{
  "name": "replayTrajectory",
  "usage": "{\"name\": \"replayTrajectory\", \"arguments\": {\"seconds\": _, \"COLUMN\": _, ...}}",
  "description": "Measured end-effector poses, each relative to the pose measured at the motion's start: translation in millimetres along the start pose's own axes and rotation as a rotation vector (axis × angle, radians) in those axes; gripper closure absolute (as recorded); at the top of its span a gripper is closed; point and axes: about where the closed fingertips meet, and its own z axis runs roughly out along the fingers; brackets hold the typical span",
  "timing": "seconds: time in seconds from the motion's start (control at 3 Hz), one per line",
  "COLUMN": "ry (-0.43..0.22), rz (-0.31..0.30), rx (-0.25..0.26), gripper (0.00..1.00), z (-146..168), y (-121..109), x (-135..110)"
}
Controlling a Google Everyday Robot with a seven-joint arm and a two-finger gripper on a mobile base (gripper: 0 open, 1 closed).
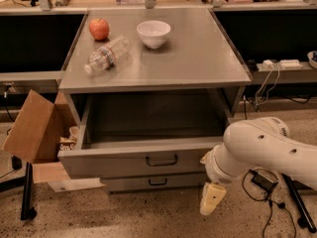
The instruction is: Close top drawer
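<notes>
Tabletop (198, 53) holds apple (99, 29), bottle (107, 54), bowl (153, 33); claw (211, 201) hangs beside the top drawer (114, 163).

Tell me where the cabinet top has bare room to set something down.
On the cabinet top, free: the right half, beyond the bowl, and the front strip below the bottle. Crowded: the back left, where the apple, bottle and bowl cluster. The gripper hangs low by the right front corner of the open top drawer.
</notes>
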Motion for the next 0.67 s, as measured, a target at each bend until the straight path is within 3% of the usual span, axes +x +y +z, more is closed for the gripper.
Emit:
{"name": "replayTrajectory", "arguments": {"seconds": 0.33, "ry": -0.022, "rz": -0.03, "rx": 0.008, "gripper": 0.0, "z": -1, "y": -15, "x": -1}}
{"name": "replayTrajectory", "arguments": {"seconds": 0.67, "ry": -0.067, "rz": -0.099, "rx": 0.015, "gripper": 0.16, "z": -2, "y": -47, "x": -5}}
